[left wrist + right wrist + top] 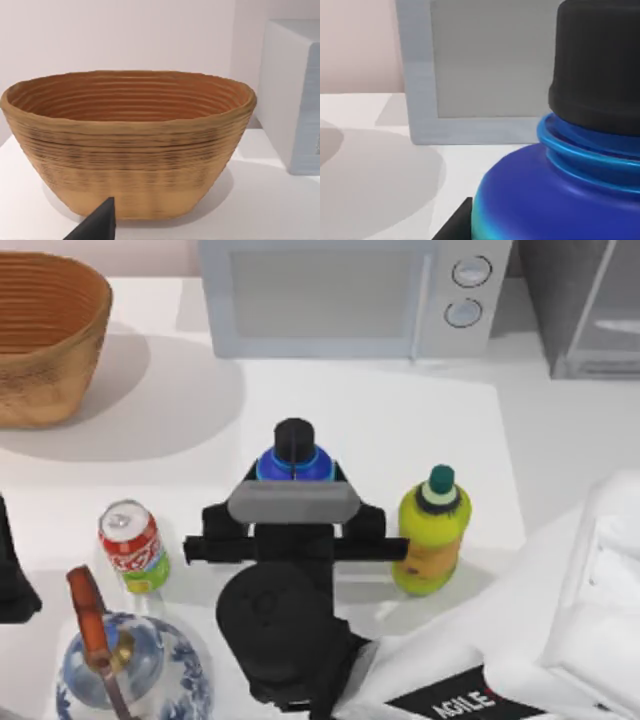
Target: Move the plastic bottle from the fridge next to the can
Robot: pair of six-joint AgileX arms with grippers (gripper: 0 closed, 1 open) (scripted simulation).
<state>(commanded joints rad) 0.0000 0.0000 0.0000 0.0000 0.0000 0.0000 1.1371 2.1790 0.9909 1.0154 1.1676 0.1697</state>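
Right gripper sits dead centre of the top view, its black body and grey crossbar pressed up against the plastic bottle, and from above the bottle's lower part is tucked under the gripper. The right wrist view puts that blue shoulder and black cap right up close to the lens, one dark finger showing beside the bottle's base, and the fingers are clamped on it. The bottle is held upright above the white tabletop, mid-frame, well clear of the fridge up in the upper right corner. Lower left of the bottle stands the can, red with a silver top; on the other side, lower right of centre, the yellow-green bottle. A blue-and-white teapot sits at the bottom left. Behind, top centre, the microwave. Left arm parks at the left edge, its gripper facing the woven basket in the upper left.
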